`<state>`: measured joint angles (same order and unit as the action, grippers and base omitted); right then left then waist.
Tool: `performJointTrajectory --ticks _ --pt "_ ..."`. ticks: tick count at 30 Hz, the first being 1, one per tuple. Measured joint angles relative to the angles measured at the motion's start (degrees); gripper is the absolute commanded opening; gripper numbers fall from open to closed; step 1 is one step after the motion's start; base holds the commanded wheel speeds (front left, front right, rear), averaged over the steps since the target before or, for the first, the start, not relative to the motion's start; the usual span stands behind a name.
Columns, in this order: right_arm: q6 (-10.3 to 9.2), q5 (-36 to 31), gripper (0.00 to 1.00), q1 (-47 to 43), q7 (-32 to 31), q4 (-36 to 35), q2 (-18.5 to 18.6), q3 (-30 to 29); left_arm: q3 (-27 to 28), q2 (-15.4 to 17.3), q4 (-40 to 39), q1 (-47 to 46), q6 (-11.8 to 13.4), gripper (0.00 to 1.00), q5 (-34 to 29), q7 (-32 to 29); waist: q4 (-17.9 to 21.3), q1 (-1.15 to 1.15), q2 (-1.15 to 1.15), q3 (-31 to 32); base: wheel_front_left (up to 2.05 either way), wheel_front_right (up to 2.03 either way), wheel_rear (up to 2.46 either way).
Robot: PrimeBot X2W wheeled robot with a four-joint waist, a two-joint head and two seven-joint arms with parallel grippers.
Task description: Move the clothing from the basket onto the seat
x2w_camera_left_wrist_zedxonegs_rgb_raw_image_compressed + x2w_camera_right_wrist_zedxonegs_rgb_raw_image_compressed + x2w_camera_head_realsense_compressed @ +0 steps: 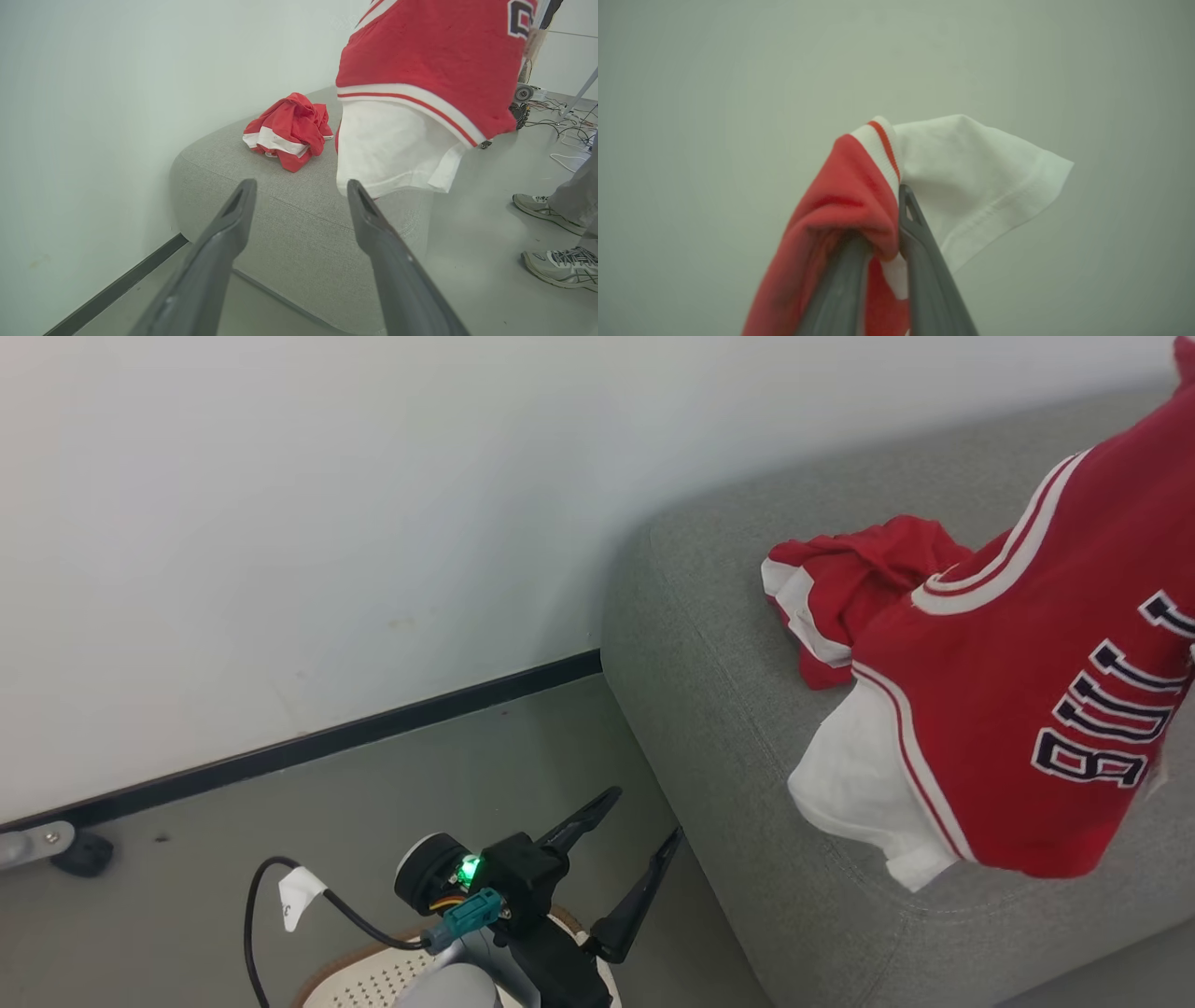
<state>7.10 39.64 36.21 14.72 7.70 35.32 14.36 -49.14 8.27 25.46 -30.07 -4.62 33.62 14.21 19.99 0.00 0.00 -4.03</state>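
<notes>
A red jersey [1027,709] with navy block letters and a white sleeve hangs over the grey seat [709,709]. My right gripper [892,205] is shut on a bunched fold of the jersey [850,186]. Its white lower hem [397,158] dangles close to the seat [280,210]; I cannot tell if they touch. A second red garment [859,588] with white trim lies crumpled on the seat near the wall, seen in the left wrist view as a heap [289,130]. My left gripper [644,814] stands open and holds nothing, low beside the seat's end, above the basket [373,980]. Its fingers [224,242] point at the seat.
A white wall with a dark baseboard [373,728] runs behind the seat. A person's two shoes [556,266] stand on the floor to the right of the seat. Cables [560,135] lie on the floor further back. A black cable [280,896] loops by my left wrist.
</notes>
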Motion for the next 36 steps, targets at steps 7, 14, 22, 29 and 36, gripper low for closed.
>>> performJointTrajectory --ticks 7,14,22,29,36 --pt "0.00 3.7 0.00 8.0 0.0 6.7 4.9 1.2 -0.5 0.6 -1.3 -1.2 0.0 1.00 -1.5 -1.3 -1.1 0.00 0.00 -3.4 0.00 0.00 0.00" --pt "0.00 5.5 0.00 12.7 0.0 12.3 8.7 0.1 -0.3 1.3 -2.9 -4.4 0.0 1.00 -2.4 -2.6 -2.5 0.00 0.00 -7.9 0.00 0.00 0.00" --pt "0.00 8.9 0.00 18.8 0.0 20.8 12.2 -1.7 0.0 2.4 -5.2 -8.2 0.1 1.00 -3.2 -4.0 -4.3 0.01 0.00 -13.7 0.00 0.00 0.00" --pt "0.00 8.8 0.00 25.0 0.0 24.2 13.9 -1.1 0.4 2.7 -6.7 -10.9 0.1 1.00 -4.2 -5.1 -6.0 0.01 0.01 -19.0 0.00 0.00 0.00" --pt "0.00 7.3 0.00 27.1 0.0 28.7 13.3 -1.2 1.2 4.1 -7.8 -12.4 0.6 1.00 -5.1 -5.6 -7.6 0.01 0.01 -24.1 0.00 0.00 0.00"
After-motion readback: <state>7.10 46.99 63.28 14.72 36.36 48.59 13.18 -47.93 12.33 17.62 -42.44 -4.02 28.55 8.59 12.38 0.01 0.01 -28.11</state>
